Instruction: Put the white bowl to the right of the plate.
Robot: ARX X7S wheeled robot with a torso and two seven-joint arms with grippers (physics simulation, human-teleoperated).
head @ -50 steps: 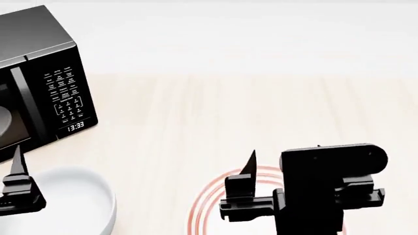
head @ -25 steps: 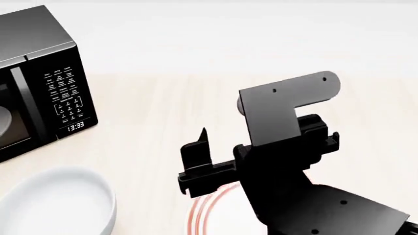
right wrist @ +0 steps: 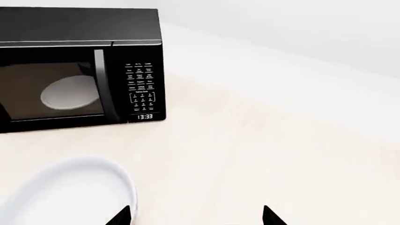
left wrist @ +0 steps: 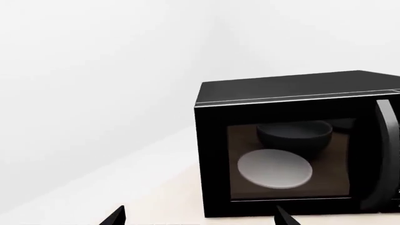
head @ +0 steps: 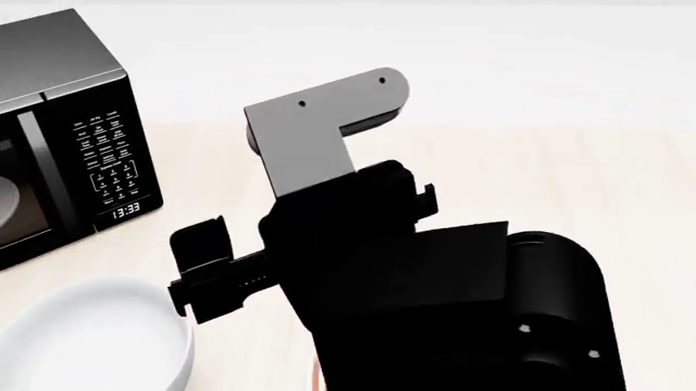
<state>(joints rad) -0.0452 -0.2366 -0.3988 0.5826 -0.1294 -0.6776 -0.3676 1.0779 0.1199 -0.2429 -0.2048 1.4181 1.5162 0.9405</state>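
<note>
The white bowl sits on the table at the near left, in front of the microwave. It also shows in the right wrist view. The plate is almost wholly hidden behind my right arm; only a sliver of its red ring shows. My right gripper is open and empty above the table just right of the bowl, one fingertip by the bowl's rim. One of its fingers shows in the head view. My left gripper is open and empty, facing the microwave, and is out of the head view.
A black microwave stands at the back left. Through its window I see a pale dish and a dark bowl. The light wooden table stretches to the right of the bowl, with a white wall behind.
My right arm has risen and swung left, across the plate toward the bowl, and now covers the plate. My left gripper, over the bowl a second ago, has left the head view.
</note>
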